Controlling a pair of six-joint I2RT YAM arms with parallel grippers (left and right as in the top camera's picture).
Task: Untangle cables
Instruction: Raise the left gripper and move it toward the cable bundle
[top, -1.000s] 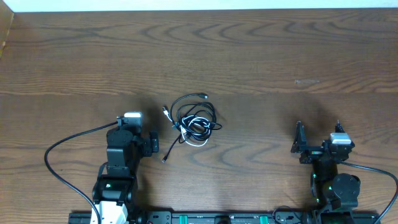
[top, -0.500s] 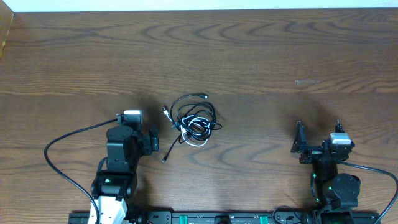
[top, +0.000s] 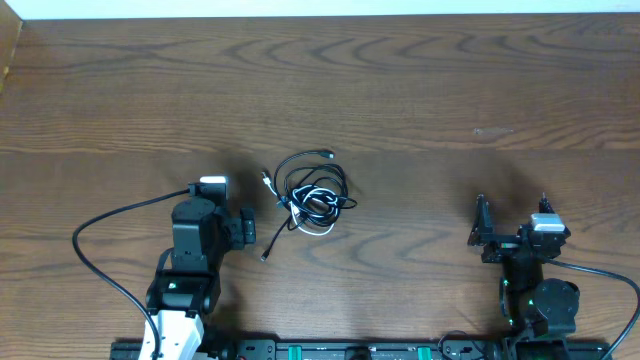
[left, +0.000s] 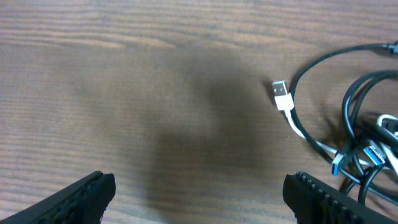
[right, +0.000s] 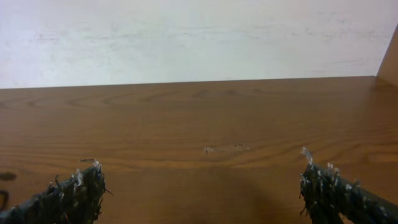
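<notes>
Between the fingers of the left gripper (left: 199, 186): bare wood only, jaws spread wide, holding nothing. Ahead of it, toward the right of the wrist view, lies a white USB plug (left: 282, 95). Its cord runs into the cables (top: 312, 192), a small knot of mostly black loops on the table (top: 450, 90), near the left arm. A blue-tipped connector (left: 372, 153) sits buried among the loops. A loose black tail (top: 270, 242) trails out of the knot on the left arm's side. The right gripper (right: 200, 171) is also wide open and empty, well apart from the knot, facing blank table and wall.

My read: start on a free end, not the middle. The white plug looks easiest, since it's exposed and clear of the loops. Straddle the plug body, pinch that rather than the thin cord, and drag away low. Bring the right arm in to pin the bundle, or the whole knot will likely slide along.
</notes>
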